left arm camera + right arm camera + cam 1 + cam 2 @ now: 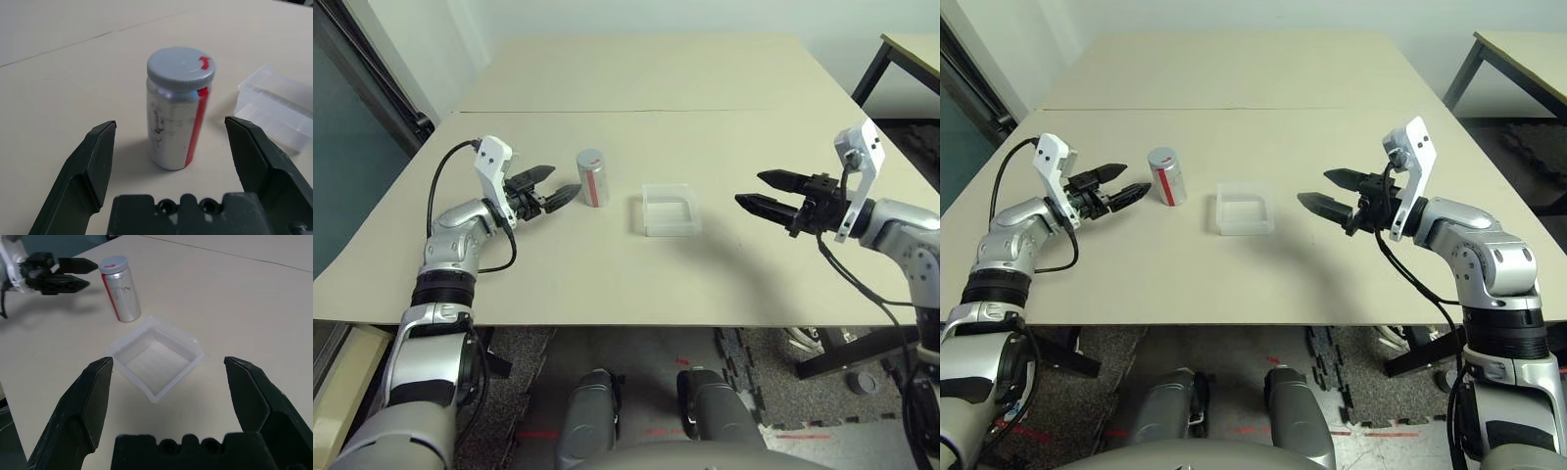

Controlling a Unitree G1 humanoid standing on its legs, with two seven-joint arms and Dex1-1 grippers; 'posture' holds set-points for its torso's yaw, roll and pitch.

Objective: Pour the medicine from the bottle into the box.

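On the left we see our left gripper (551,185), its two fingers spread wide and holding nothing. It points toward the bottle (593,178) from the left side and is just beside it, not touching. In the left wrist view the bottle stands in line with the gap between the fingers, a little beyond the tips.

There is one bottle. It stands upright on the table (636,78), so its long axis is vertical, and the grey cap (180,66) is on top and closed. The red stripe (195,126) runs down its side.

Right of the bottle, near but apart, lies one clear box (669,209), flat on the table with the open side up. No medicine is inside it.

Further right, well apart from the box, our right gripper (770,193) hangs above the table, fingers also spread and empty, pointing toward the box.

Around both things the table is bare, with much room behind them and less toward the near edge.
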